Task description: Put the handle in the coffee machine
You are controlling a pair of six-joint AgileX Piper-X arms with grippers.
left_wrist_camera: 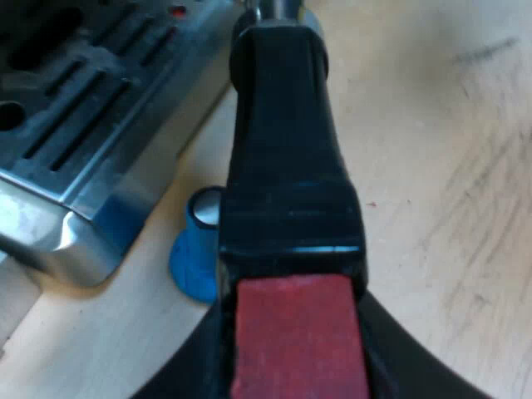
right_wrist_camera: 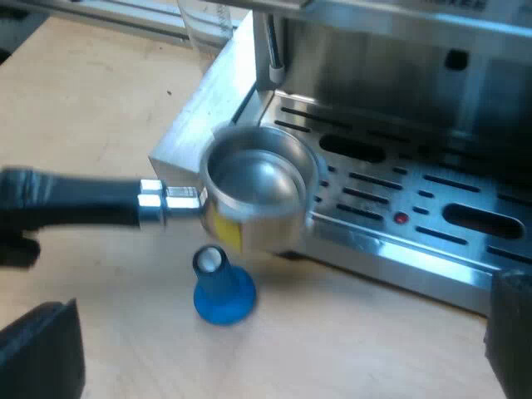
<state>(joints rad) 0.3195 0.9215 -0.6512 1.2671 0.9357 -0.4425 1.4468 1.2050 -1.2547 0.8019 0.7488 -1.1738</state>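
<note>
Pale wooden tabletop [left_wrist_camera: 432, 166], faintly streaked with dark scuff marks, under soft bright light.

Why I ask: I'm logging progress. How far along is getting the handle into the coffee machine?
Done: the metal holder is off the table, its red-ended handle in the left end effector. In hand: its bowl hangs by the drip tray corner of the espresso machine, near the blue tamper. Left: bringing it under the machine's front and locking it in; it isn't seated yet.

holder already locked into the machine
No, the holder hangs loose off the corner of the drip tray, near the tamper.
</note>
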